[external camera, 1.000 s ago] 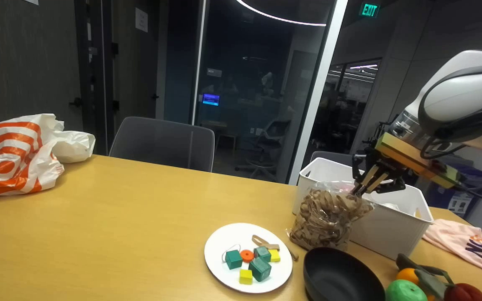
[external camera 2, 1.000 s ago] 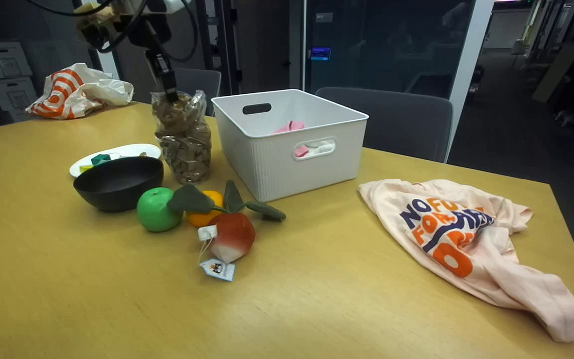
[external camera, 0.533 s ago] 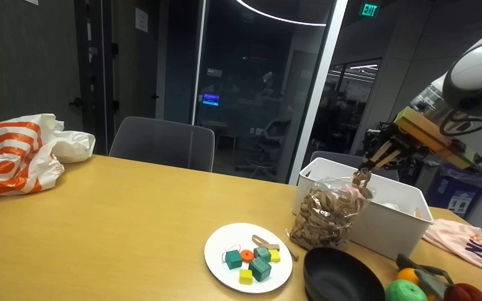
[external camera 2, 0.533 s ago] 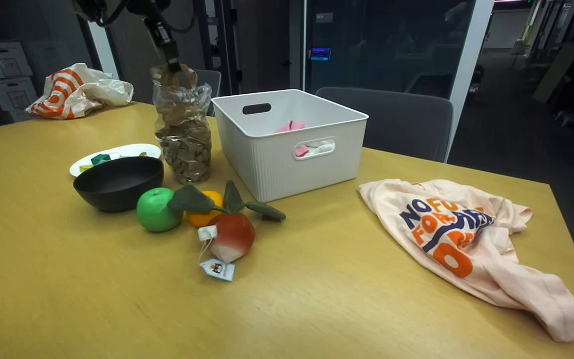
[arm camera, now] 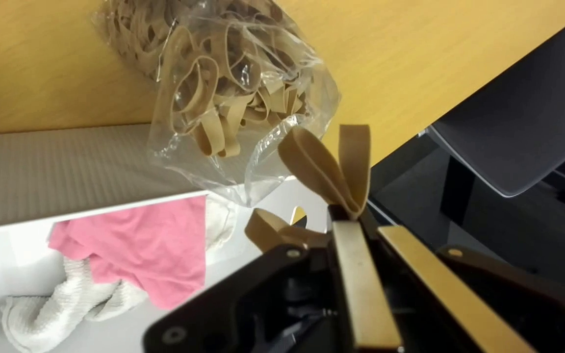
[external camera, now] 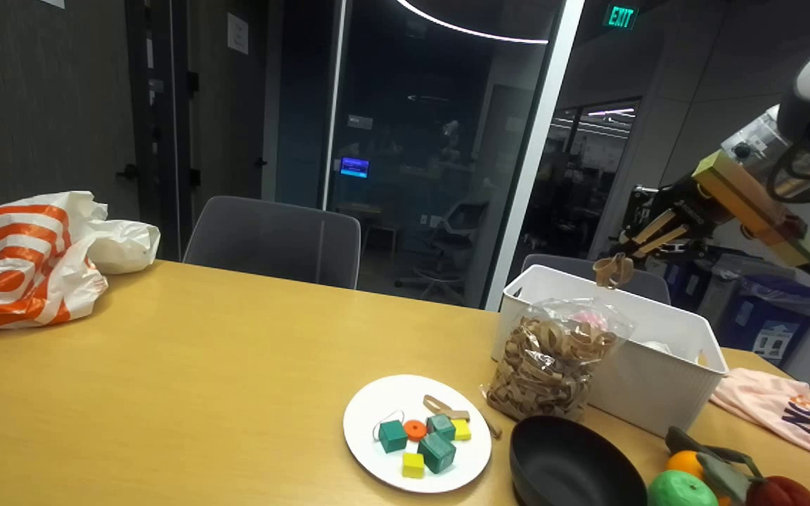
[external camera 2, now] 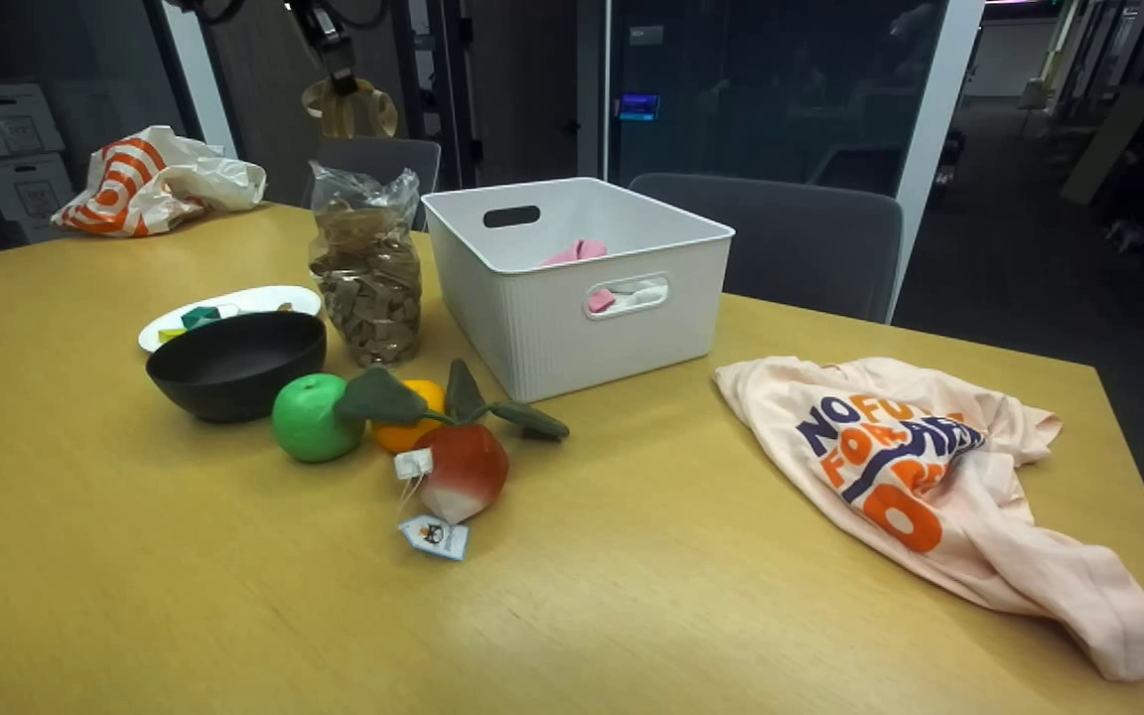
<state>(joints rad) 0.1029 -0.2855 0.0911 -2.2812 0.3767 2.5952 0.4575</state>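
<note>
So we've got the gripper (external camera: 628, 249) pinching a little bunch of tan rubber bands (arm camera: 329, 183), jaws pressed together with loops poking out past the tips; we can't tell how many are in there. They're hanging in the air above the clear plastic bag (external camera 2: 368, 268), apart from it. The bag stands open-topped on the desk (external camera 2: 622, 596), stuffed with more bands (external camera: 538, 369) like them. Right beside it is the white bin (external camera 2: 582, 348), though whether the two touch we can't really say. Inside the bin we can spot a pink cloth (arm camera: 145, 250) and a white cloth (arm camera: 42, 323).

In an exterior view the black bowl (external camera: 574, 467) sits on the near side of the bag, and left of the bowl there's a white plate (external camera: 384, 398) with green blocks (external camera: 392, 436), yellow blocks (external camera: 413, 465), an orange ring (external camera: 408, 431) and a tan band (external camera: 460, 415) on it. Right of the bowl we see a green apple (external camera: 683, 490), an orange fruit (external camera: 683, 461) and a red radish-looking thing (external camera: 781, 492) with dark leaves (external camera: 725, 479). Farther right there's a pale pink shirt (external camera: 763, 395) lying rumpled. Way over on the far left is a crumpled white shopping bag (external camera: 11, 267) with orange rings, and a gray chair (external camera: 271, 242) stands at the far edge.
</note>
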